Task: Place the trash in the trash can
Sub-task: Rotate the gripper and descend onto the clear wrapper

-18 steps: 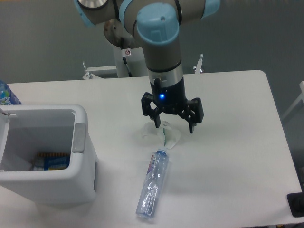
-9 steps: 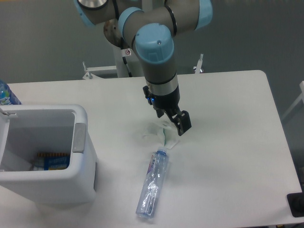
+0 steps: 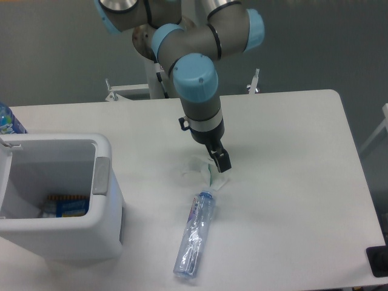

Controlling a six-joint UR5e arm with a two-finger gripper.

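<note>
Flanking wrapper (image 3: 206,174): bottle (image 3: 196,235), bin (image 3: 103,200).

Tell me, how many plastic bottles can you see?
2. A long crushed clear plastic bottle lies on the white table, in front of the gripper. A bottle with a bright blue label peeks in at the left edge, mostly cut off.

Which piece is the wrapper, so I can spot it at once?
Start at the white bin on the left and look right to mid-table. The wrapper lies beneath the pincer, above the crushed bottle; it is small, crumpled, whitish, with a green streak.
</note>
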